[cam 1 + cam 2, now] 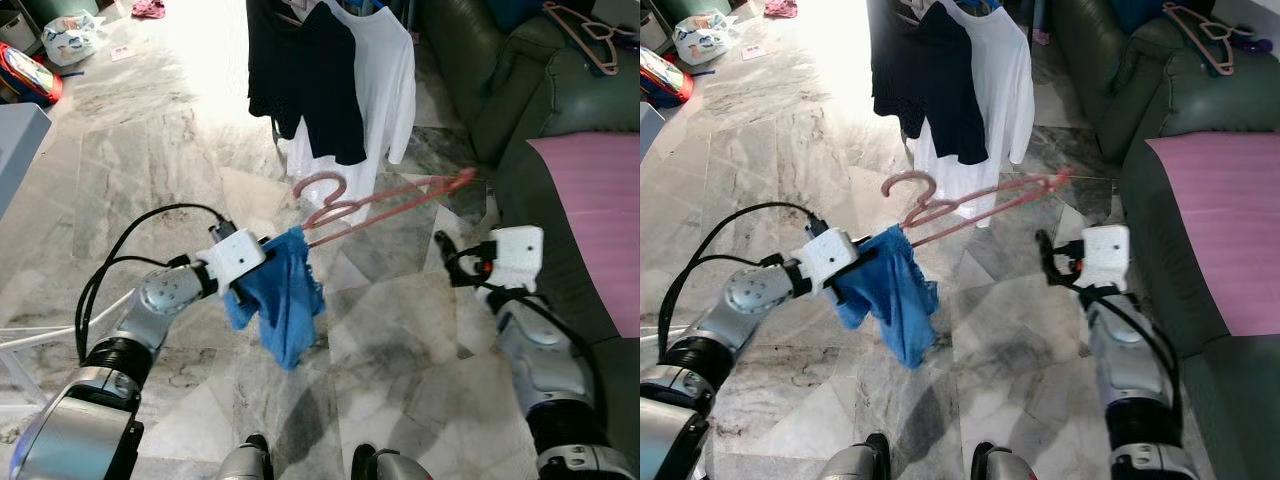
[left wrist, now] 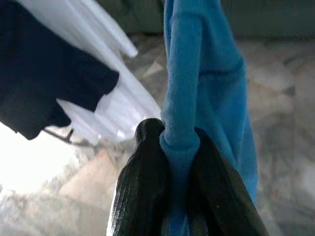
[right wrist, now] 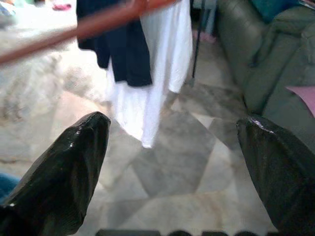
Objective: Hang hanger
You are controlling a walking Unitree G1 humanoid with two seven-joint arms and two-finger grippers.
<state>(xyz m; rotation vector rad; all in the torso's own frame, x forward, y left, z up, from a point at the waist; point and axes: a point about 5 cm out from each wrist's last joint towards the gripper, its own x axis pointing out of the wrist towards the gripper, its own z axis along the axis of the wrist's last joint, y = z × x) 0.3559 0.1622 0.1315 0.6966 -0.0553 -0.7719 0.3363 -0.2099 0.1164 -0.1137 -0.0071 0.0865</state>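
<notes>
A pink hanger (image 1: 385, 205) is held out in the air over the floor, with a blue garment (image 1: 285, 300) hanging from its near end. My left gripper (image 2: 179, 140) is shut on a fold of the blue garment, right where it wraps the hanger. The hanger's hook (image 1: 322, 188) curls up near the hanging clothes, and its far tip (image 1: 465, 178) points toward the sofa. My right gripper (image 3: 177, 157) stands open with nothing between its fingers (image 1: 444, 247), just below and short of the hanger's far end. The hanger's bar (image 3: 98, 19) passes above it.
A rack straight ahead carries a black shirt (image 1: 305, 75) and a white shirt (image 1: 385, 95). A dark green sofa (image 1: 520, 110) with a pink cover (image 1: 600, 210) and another pink hanger (image 1: 590, 35) fills the right. Bags (image 1: 70, 35) lie far left on the marble floor (image 1: 130, 150).
</notes>
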